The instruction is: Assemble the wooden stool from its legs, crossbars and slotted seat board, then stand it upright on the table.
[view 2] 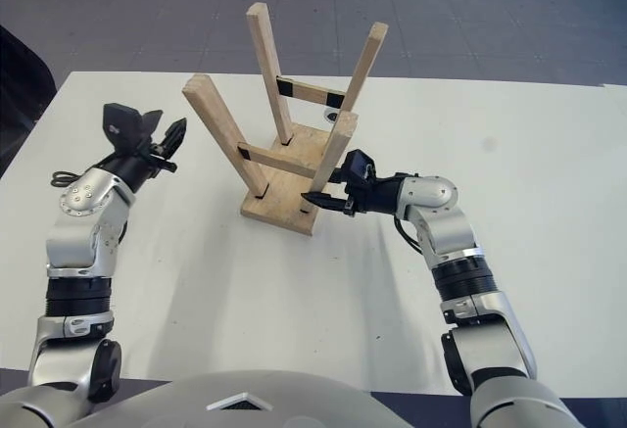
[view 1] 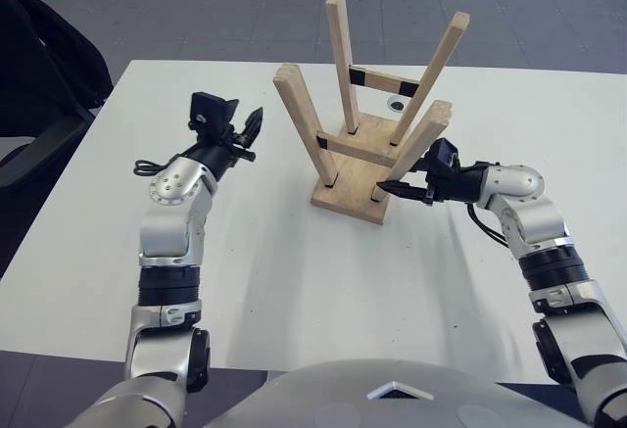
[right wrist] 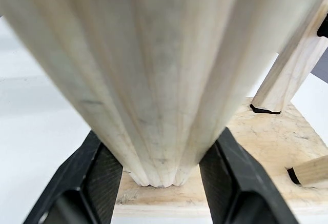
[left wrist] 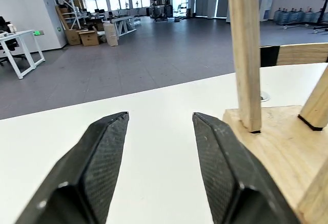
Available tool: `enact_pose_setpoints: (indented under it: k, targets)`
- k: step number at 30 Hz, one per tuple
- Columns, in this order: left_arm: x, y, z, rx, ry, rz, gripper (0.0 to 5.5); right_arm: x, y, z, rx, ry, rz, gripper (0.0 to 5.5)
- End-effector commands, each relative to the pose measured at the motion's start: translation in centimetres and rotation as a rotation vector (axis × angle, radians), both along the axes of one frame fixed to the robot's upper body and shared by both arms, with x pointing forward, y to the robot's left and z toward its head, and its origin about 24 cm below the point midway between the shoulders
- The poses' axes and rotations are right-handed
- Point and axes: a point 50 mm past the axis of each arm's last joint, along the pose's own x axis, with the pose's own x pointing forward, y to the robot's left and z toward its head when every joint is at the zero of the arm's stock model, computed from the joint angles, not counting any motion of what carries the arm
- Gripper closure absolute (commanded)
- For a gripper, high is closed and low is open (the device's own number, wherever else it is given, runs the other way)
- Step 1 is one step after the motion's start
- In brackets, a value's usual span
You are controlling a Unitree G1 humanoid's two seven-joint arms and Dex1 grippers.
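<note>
The wooden stool (view 1: pixel 367 115) stands upside down at the middle of the white table, its seat board (view 1: pixel 350 204) flat on the top and its legs pointing up. Two crossbars (view 1: pixel 359 148) with black-taped ends join the legs. My right gripper (view 1: pixel 394 191) is at the base of the near right leg (view 1: pixel 411 149). In the right wrist view its fingers (right wrist: pixel 97 183) press on both sides of that leg (right wrist: pixel 154 80), just above the seat board (right wrist: pixel 266 131). My left gripper (view 1: pixel 251 130) hovers open to the left of the stool, holding nothing; in the left wrist view its fingers (left wrist: pixel 97 162) face bare table and the room beyond.
A round cable hole (view 1: pixel 397 105) sits in the table behind the stool. A black cable (view 1: pixel 147 166) loops beside my left arm. A dark chair (view 1: pixel 44 75) stands off the table's left edge. Bare table top lies in front of the stool.
</note>
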Motion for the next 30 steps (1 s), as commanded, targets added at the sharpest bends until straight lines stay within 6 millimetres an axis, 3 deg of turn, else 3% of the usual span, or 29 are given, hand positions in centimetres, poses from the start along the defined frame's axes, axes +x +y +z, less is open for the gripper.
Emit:
enact_pose_setpoints:
  k: [1, 4, 6, 8, 13, 18, 20, 25, 27, 30]
  targets:
    - [-1.4, -5.4, 1.1, 0.150, -0.064, -0.343, 3.17, -1.2, -0.5, -2.7, -0.133, 0.124, 0.036, 3.48]
    - [-5.1, -8.8, 0.6, 0.214, -0.035, -0.612, 3.17, -0.3, -0.2, -1.8, -0.128, 0.107, 0.041, 3.48]
    - [-6.5, -8.9, -0.2, 0.215, 0.026, -0.626, 3.17, 0.2, -0.2, -1.3, -0.122, 0.096, 0.035, 3.48]
    - [-6.2, -7.3, -1.4, 0.240, 0.091, -0.532, 3.17, 0.1, -0.5, -1.4, -0.127, 0.101, 0.032, 3.48]
    - [-4.9, -1.2, -5.0, 0.259, 0.267, -0.234, 3.17, 0.5, -1.8, -1.9, -0.137, 0.124, 0.016, 3.48]
    - [-5.2, 1.9, -7.7, 0.272, 0.365, -0.156, 3.17, 1.7, -1.8, 0.0, -0.060, 0.099, 0.028, 3.48]
    - [-4.2, 1.5, -7.8, 0.265, 0.351, -0.149, 3.17, 1.6, -1.6, 0.4, -0.049, 0.092, 0.060, 3.48]
    - [-1.6, -2.4, -7.0, 0.226, 0.279, -0.214, 3.17, 1.5, -0.8, 0.9, -0.105, -0.019, 0.088, 2.39]
    - [-1.2, -3.6, -6.9, 0.217, 0.269, -0.244, 3.17, 1.7, -0.9, 0.8, -0.165, -0.086, 0.058, 2.06]
    - [-1.4, -4.5, -7.8, 0.233, 0.311, -0.275, 3.17, 2.1, -1.7, 0.4, -0.216, -0.132, -0.008, 2.06]
